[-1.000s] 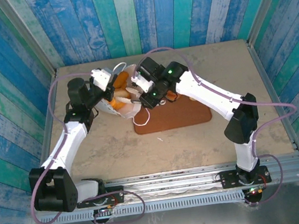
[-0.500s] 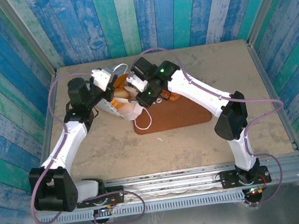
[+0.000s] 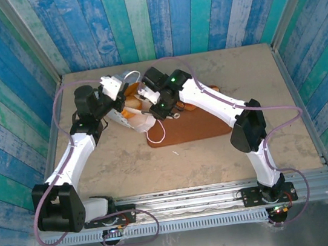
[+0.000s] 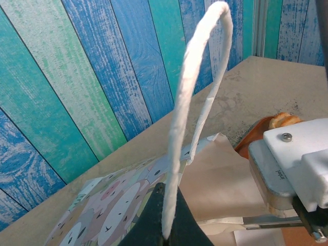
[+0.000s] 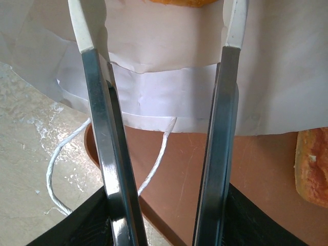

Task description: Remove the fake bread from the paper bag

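Fake bread point(image 3: 129, 92) shows orange inside the paper bag point(image 3: 141, 122), just ahead of the right gripper point(image 5: 156, 23), whose white-tipped fingers point(image 5: 96, 77) stand wide apart at the bag's mouth, holding nothing. The left gripper point(image 4: 165, 228) pinches one cord handle point(image 4: 187, 102), which loops upward from it. The bag lies on its side near the table's point(image 3: 255, 73) far left corner, its mouth reaching the reddish-brown tray point(image 3: 201, 128), where another pastry point(image 5: 312, 164) rests. A second cord handle point(image 5: 59, 174) trails on the table.
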Tool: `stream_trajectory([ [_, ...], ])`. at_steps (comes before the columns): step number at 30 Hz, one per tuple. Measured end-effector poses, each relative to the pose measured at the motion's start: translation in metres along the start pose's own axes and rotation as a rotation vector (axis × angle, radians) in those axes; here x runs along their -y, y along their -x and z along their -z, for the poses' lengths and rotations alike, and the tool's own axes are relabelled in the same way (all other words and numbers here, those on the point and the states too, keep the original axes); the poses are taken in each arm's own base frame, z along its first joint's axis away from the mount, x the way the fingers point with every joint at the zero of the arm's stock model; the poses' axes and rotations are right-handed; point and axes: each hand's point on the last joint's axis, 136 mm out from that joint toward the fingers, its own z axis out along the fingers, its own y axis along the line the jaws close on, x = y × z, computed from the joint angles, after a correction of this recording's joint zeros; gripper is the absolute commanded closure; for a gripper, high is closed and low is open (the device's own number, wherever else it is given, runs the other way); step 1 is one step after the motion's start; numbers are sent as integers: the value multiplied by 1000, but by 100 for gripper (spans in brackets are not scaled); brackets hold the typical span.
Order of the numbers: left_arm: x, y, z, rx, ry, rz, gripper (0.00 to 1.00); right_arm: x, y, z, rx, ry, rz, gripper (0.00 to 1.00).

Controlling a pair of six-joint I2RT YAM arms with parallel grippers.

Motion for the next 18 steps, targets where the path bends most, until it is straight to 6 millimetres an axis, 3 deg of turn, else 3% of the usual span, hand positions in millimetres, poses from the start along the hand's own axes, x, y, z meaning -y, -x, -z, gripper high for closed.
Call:
stream_trajectory([
  [18, 0, 1, 0, 1, 1, -1, 100, 2, -12, 15, 0, -21, 17, 49],
])
